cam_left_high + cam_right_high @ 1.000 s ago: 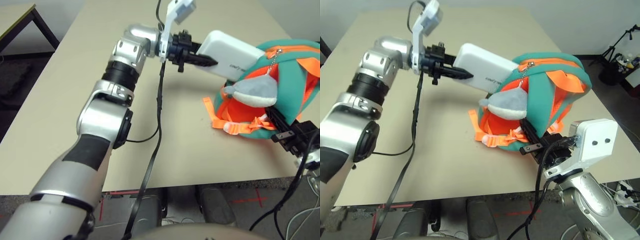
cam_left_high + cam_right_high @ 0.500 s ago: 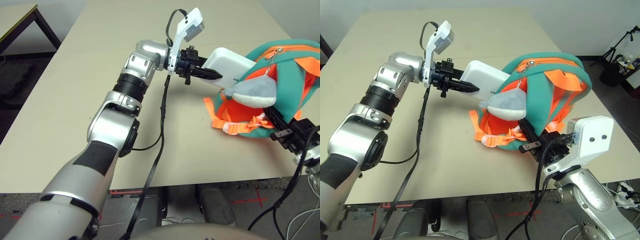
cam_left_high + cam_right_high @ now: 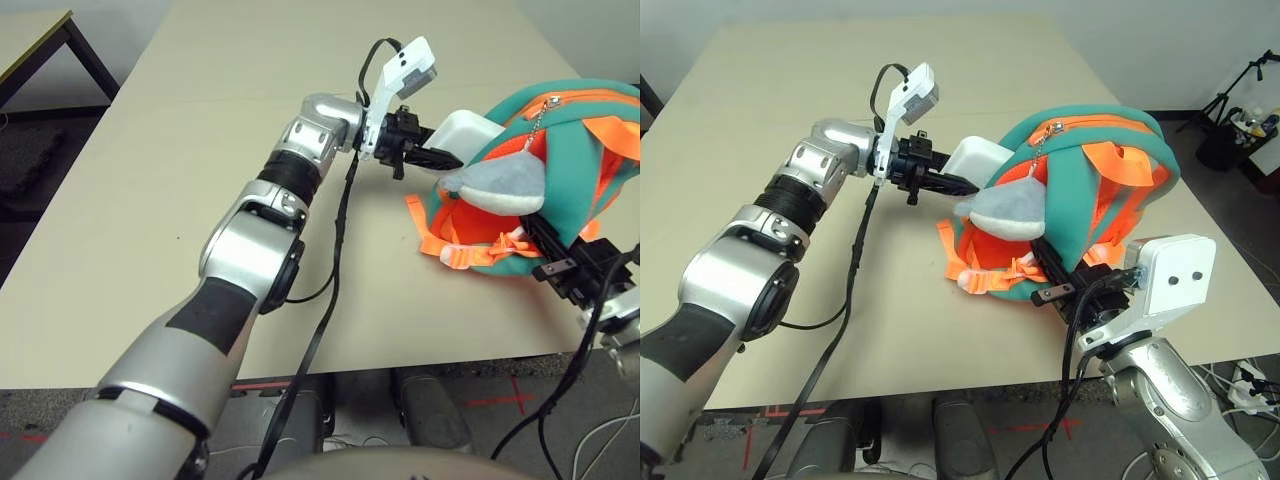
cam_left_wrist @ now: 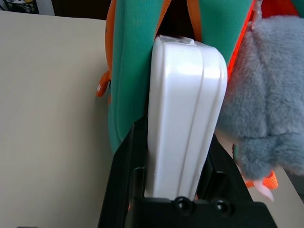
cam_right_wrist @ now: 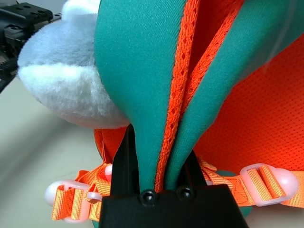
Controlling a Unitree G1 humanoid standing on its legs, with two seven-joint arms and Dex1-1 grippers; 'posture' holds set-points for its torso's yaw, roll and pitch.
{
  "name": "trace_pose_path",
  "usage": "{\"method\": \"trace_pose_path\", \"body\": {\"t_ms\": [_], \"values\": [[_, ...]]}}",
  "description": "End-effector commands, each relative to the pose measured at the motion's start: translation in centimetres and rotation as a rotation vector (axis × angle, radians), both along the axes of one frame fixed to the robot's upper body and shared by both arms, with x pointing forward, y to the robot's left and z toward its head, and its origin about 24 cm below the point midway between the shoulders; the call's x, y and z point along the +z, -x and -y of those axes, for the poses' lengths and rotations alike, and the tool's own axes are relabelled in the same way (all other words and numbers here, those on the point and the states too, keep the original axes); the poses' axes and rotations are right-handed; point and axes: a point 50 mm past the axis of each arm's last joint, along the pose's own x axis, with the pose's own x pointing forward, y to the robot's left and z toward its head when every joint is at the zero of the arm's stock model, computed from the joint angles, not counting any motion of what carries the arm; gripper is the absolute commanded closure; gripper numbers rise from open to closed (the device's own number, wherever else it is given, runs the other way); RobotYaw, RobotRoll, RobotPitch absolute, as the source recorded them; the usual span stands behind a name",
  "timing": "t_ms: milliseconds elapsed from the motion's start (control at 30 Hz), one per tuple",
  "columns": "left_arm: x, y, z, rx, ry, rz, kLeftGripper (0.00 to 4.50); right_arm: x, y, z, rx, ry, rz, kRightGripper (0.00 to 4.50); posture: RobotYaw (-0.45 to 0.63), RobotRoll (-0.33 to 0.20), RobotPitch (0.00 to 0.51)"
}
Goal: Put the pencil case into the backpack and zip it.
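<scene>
Your left pincer (image 4: 178, 190) is clamped on the near end of the pencil case (image 4: 183, 114), whose long axis runs straight ahead of the fingers into the backpack (image 3: 1080, 215). The backpack sits by the tabletop's (image 3: 200, 150) right edge, its mouth facing the left arm. The case's far end is already between the teal panels; how deep the opening goes is hidden. The shark charm (image 3: 495, 185) hangs just beside the case. Your right pincer (image 5: 161, 185) is pinched shut on the backpack's teal-and-orange edge, holding it steady.
</scene>
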Motion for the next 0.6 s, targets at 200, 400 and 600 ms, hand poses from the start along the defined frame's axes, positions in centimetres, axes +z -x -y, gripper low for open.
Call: {"method": "trace_pose_path", "body": {"t_ms": [200,400,600], "values": [[-2.2,0.3,0.8,-0.012,-0.083,-0.036,3.14,-0.3,-0.2,-0.5,0.035,0.001,-0.024,4.29,-0.23,0.000,0.147],[-0.8,0.1,0.2,-0.013,-0.051,-0.014,2.39,-0.2,-0.3,-0.5,0.034,0.003,-0.018,4.29,-0.23,0.000,0.146],[2.7,-0.1,-1.9,-0.027,-0.003,0.038,0.49,-0.2,-0.4,-0.4,0.034,0.003,-0.017,4.29,-0.22,0.000,0.149]]}}
